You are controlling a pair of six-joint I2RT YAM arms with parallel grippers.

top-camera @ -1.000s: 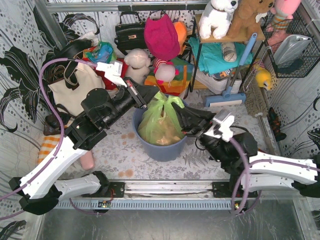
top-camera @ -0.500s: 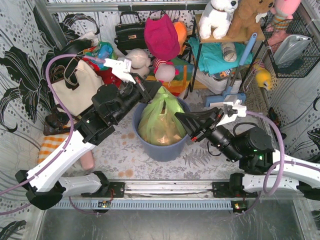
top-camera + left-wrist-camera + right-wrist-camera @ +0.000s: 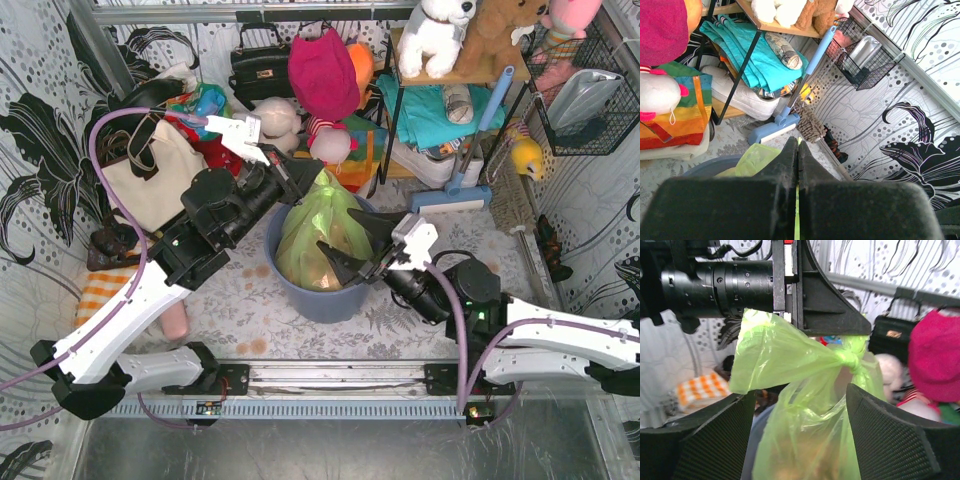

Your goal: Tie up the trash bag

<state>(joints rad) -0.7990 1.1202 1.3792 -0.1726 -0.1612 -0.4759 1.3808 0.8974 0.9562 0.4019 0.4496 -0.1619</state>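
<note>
The lime-green trash bag (image 3: 312, 240) stands in the round blue-grey bin (image 3: 325, 298), with brownish waste showing through. Its top is pulled into a knot (image 3: 850, 358), with one flap stretched up and to the left. My left gripper (image 3: 306, 180) is above the bin's far rim, shut on that flap. In the left wrist view a thin green strip runs between the pressed fingers of the left gripper (image 3: 798, 141). My right gripper (image 3: 335, 232) is open at the bag's right side. In its own view the right gripper (image 3: 800, 395) has one finger on each side of the trash bag (image 3: 805, 445), which fills the gap.
A cream tote bag (image 3: 150, 178) sits behind the left arm, with a black handbag (image 3: 262, 66) and plush toys along the back. A shelf with teal cloth (image 3: 430, 110) and a blue brush (image 3: 452, 195) stand at the back right. A wire basket (image 3: 582, 95) hangs on the right wall.
My right gripper has gone from shut to open; it drew back to the right, then came left against the bag. The left arm shifted slightly, still gripping the flap.
</note>
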